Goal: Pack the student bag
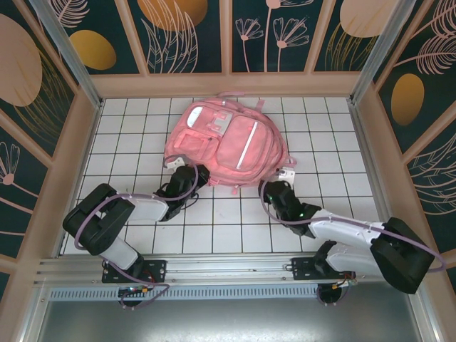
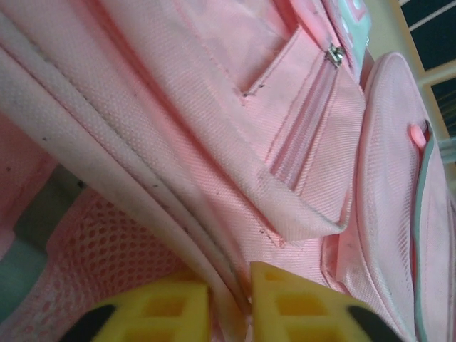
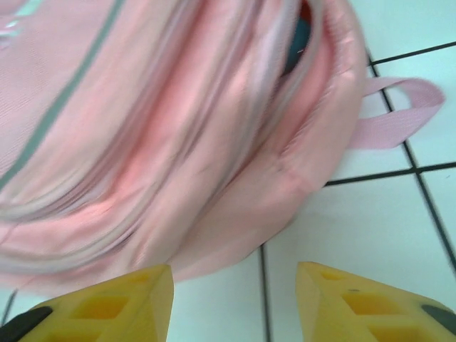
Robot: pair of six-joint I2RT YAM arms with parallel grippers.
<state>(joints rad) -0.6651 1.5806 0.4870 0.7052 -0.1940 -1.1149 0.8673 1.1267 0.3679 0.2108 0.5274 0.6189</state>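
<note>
Evidently to steady it, the left claw (image 2: 229,299) pinches a fold of the student bag (image 1: 224,142), lying front-up toward the table's (image 1: 214,231) far edge; the right claw (image 3: 235,299) hangs spread at its rim.

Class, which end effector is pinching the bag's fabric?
The left end effector: student bag fabric sits between its close-set jaws; the right end effector gapes over bare tile.

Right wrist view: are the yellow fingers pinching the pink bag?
No, the right gripper is open, with bare white table between its fingers and the student bag just beyond their tips.
</note>
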